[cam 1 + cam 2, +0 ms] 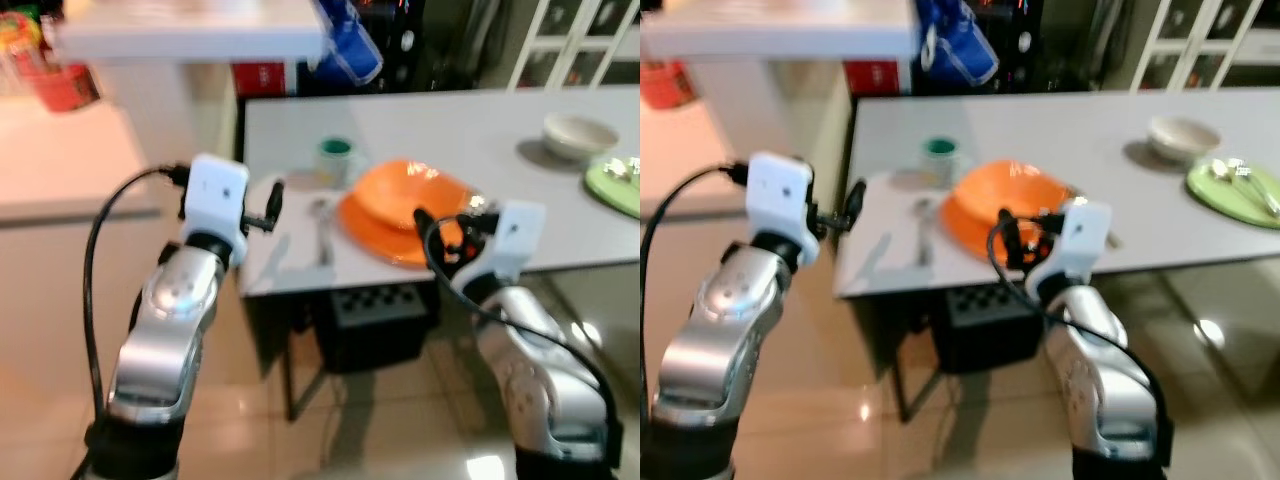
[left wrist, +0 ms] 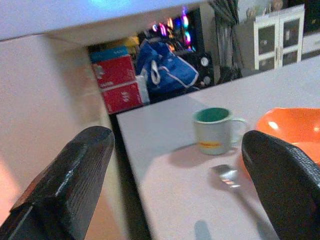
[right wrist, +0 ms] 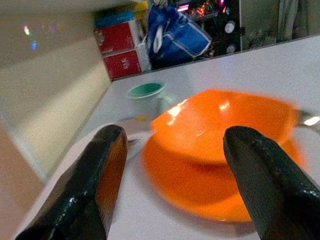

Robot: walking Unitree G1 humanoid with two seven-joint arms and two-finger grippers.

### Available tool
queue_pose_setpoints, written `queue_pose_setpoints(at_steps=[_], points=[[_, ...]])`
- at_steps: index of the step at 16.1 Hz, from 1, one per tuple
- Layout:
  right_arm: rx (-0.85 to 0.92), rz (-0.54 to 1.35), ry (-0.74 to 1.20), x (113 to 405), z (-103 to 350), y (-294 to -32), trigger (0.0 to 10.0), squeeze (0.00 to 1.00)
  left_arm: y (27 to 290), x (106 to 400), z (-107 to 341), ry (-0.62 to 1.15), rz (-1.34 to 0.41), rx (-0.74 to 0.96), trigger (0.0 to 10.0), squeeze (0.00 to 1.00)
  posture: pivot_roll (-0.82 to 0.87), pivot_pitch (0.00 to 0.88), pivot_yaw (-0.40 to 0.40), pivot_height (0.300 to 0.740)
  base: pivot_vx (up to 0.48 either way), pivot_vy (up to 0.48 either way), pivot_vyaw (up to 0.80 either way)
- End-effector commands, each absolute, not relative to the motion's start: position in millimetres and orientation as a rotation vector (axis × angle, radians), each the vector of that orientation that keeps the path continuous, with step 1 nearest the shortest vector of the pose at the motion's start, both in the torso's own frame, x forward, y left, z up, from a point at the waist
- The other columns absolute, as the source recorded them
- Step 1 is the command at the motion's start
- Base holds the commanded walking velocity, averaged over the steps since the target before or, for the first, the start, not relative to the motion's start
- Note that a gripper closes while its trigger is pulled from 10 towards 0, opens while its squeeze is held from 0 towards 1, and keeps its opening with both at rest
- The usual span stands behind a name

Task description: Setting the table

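A smooth grey tabletop (image 1: 470,130) carried a glossy orange bowl (image 1: 412,190) nested on a round orange plate (image 1: 385,238), with a pale mug (image 1: 337,160), teal inside, just behind and to their left. A shiny metal spoon (image 1: 321,228) lay flat between the mug and the near edge, just left of the plate. Far down the tabletop sat a small white bowl (image 1: 578,135) and a green plate (image 1: 615,184) with cutlery on it.

The left gripper (image 2: 175,185) hovered off the table's near left corner, fingers (image 2: 65,185) spread wide and holding nothing; mug and spoon lay ahead, between them. The right gripper (image 3: 175,185) hung at the near edge right before the orange plate, its matte black fingers (image 3: 102,180) wide apart too, empty, framing the bowl without touching it.
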State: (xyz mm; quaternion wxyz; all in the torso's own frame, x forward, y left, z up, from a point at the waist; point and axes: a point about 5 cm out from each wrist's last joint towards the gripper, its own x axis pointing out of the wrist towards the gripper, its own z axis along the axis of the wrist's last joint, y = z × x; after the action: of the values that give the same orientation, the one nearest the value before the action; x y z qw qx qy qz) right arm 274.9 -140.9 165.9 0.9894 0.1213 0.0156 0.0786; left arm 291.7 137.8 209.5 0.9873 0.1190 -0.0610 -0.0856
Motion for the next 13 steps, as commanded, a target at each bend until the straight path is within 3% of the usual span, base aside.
queue_pose_setpoints(at_steps=[1,13], points=[[0.244,0.182,0.010,277.2,172.0,-134.7,10.0,0.00,144.4,292.2,209.5,-0.120,-0.137,0.258,10.0,0.00,-0.01,0.000,0.001,0.740,0.000,0.480,0.00],[0.163,0.178,0.032,282.7,168.7,-134.6,10.0,0.00,148.9,296.0,208.8,-0.125,-0.104,0.254,10.0,0.00,-0.01,0.000,-0.007,0.740,0.000,0.480,0.00]])
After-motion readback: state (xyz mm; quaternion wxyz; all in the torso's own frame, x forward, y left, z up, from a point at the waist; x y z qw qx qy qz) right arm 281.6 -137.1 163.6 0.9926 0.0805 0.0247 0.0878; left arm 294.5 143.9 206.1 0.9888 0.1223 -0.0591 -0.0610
